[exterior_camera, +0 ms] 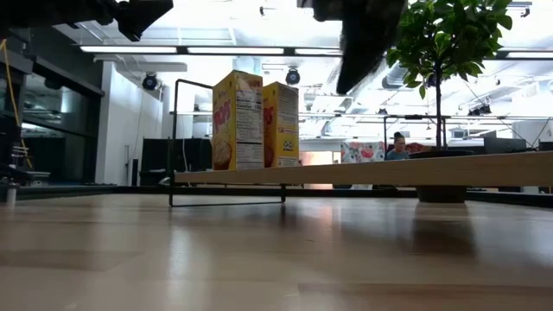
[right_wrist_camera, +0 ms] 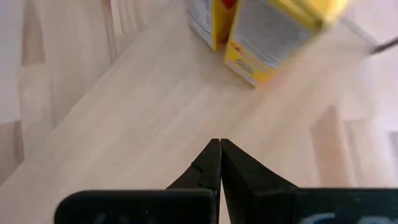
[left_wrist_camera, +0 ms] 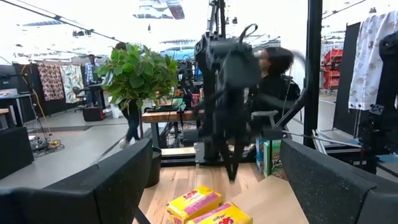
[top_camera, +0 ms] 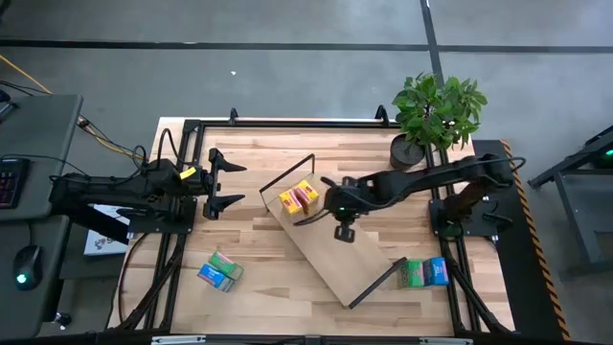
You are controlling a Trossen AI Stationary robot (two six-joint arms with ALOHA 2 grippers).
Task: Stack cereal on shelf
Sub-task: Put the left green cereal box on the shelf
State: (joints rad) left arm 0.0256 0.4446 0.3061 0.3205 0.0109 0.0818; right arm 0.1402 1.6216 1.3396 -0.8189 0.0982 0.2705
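Right pincer [top_camera: 344, 233], closed and empty, hovers over the shelf [top_camera: 335, 254], at four o'clock from two yellow boxes [top_camera: 299, 198]; left pincer [top_camera: 222, 181] open at the table's [top_camera: 287, 287] nine o'clock.

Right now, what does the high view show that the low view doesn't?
Only the high view: a green and a blue box lying on the tabletop at the left arm's side, another green and blue pair at the shelf's far end, and the open left end effector off to the side. Only the low view: the room beyond. Both: the shelf, two yellow boxes standing on it, the plant, and the shut right end effector above the shelf.
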